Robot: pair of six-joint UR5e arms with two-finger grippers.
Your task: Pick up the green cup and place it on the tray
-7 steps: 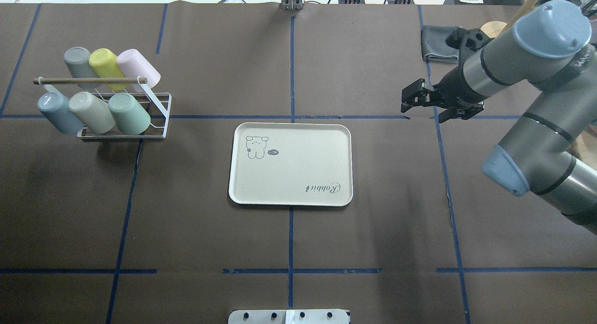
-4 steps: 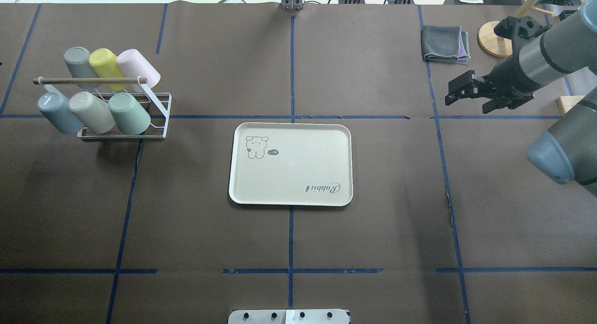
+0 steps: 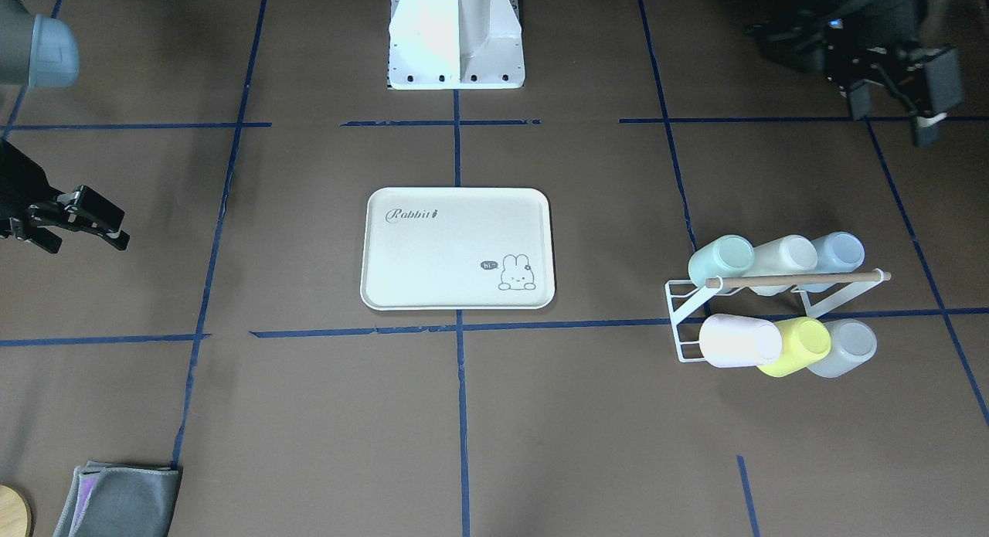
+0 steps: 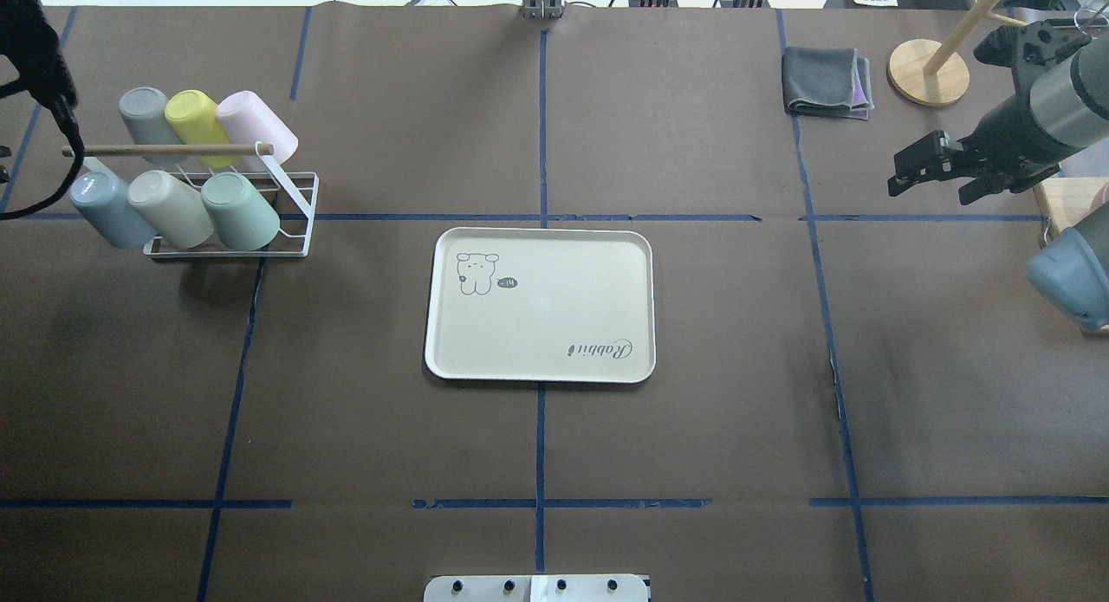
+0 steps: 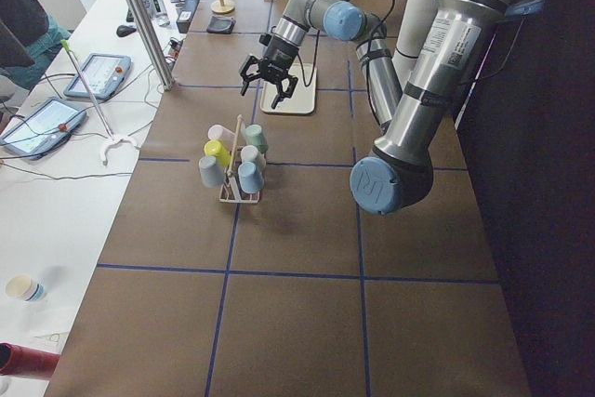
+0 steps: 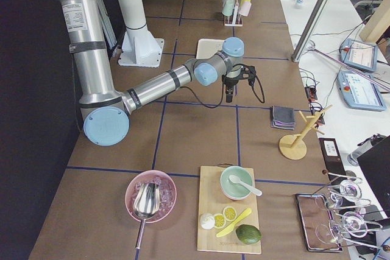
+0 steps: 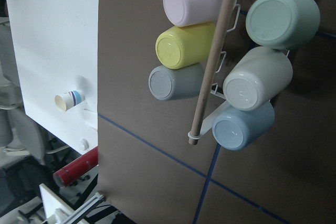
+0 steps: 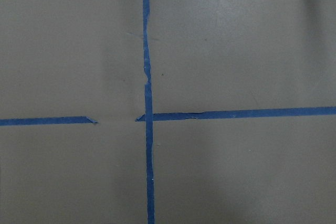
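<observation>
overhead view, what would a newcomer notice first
The cream tray sits bare at the table's centre. At the left, a white wire rack holds six pastel cups, the green cup nearest the tray. The right gripper hangs open at the far right.

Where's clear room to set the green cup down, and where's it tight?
The whole tray is bare. The table between it and the rack is open for passing. Tight only at the rack, where the green cup sits among other cups.

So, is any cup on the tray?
No, the tray holds nothing; the green cup lies in the rack with the others.
</observation>
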